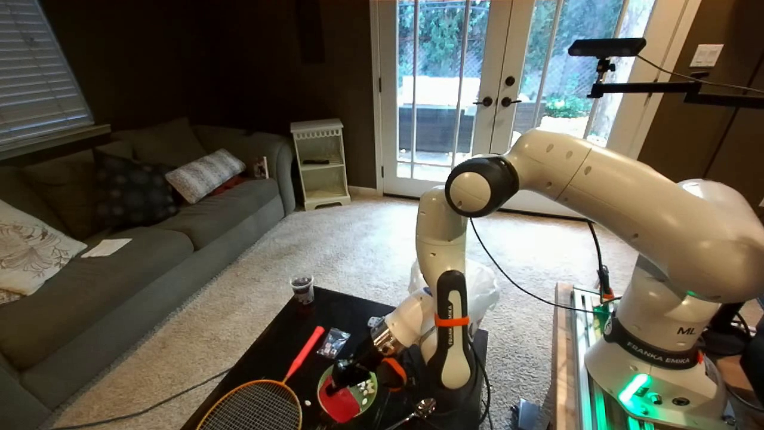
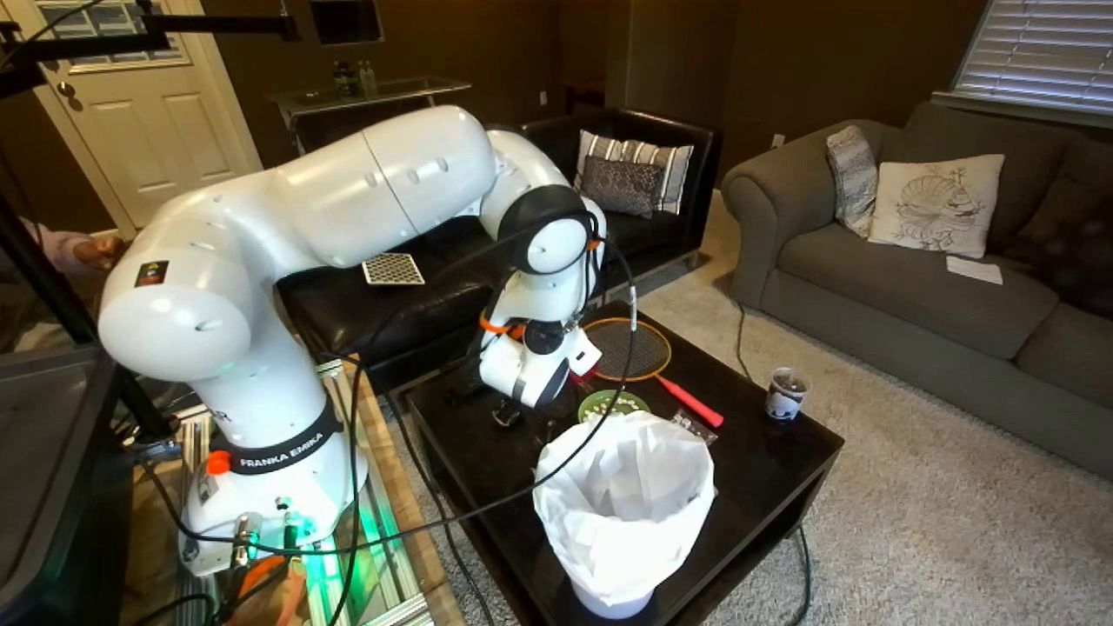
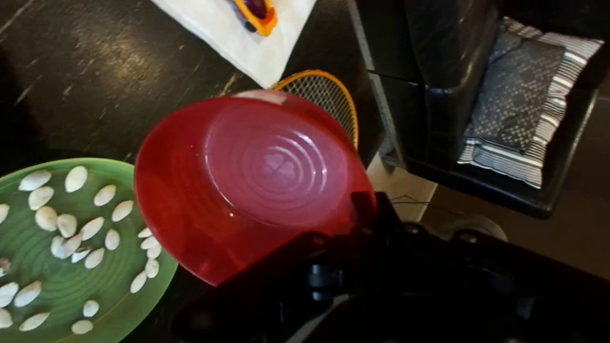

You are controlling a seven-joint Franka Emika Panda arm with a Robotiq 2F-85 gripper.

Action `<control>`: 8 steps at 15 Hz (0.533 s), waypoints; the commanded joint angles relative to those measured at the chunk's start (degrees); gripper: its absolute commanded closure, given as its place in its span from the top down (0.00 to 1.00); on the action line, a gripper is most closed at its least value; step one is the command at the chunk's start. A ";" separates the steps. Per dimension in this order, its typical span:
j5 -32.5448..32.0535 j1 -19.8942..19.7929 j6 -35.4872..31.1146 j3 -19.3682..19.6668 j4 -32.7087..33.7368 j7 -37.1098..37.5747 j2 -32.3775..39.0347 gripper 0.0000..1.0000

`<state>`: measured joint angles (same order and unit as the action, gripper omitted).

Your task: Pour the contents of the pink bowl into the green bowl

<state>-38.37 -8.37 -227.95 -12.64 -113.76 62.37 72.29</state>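
Dark table (image 1: 343, 309): pincer (image 3: 363, 215) clamps tipped pink bowl (image 3: 257, 186), apparently empty; green bowl (image 3: 62, 285) holding pale bits (image 3: 66, 225) lies below, just beside pincer, so likely back off upward.

We list one pink bowl (image 3: 271, 186), one green bowl (image 3: 114, 295), more than twenty pale bits (image 3: 46, 218), one racket (image 1: 255, 407), one cup (image 2: 785, 406), one white-lined container (image 2: 639, 556), one coffee table (image 2: 756, 474) and one gripper (image 3: 371, 209).

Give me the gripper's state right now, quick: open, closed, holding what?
Gripper: closed, its jaws holding the pink bowl tilted.
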 commanded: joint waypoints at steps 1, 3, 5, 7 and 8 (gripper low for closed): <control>10.69 3.25 6.88 0.39 -4.83 -10.00 -4.48 0.01; 17.43 4.87 10.62 0.18 -6.27 -16.51 -5.98 0.01; 25.29 7.39 13.62 0.72 -7.68 -22.94 -7.66 0.01; 33.64 10.42 16.50 1.65 -8.52 -29.12 -9.14 0.01; 37.91 12.20 17.87 2.38 -8.60 -32.01 -9.53 0.01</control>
<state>-11.17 -1.12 -214.23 -12.33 -119.01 37.46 66.96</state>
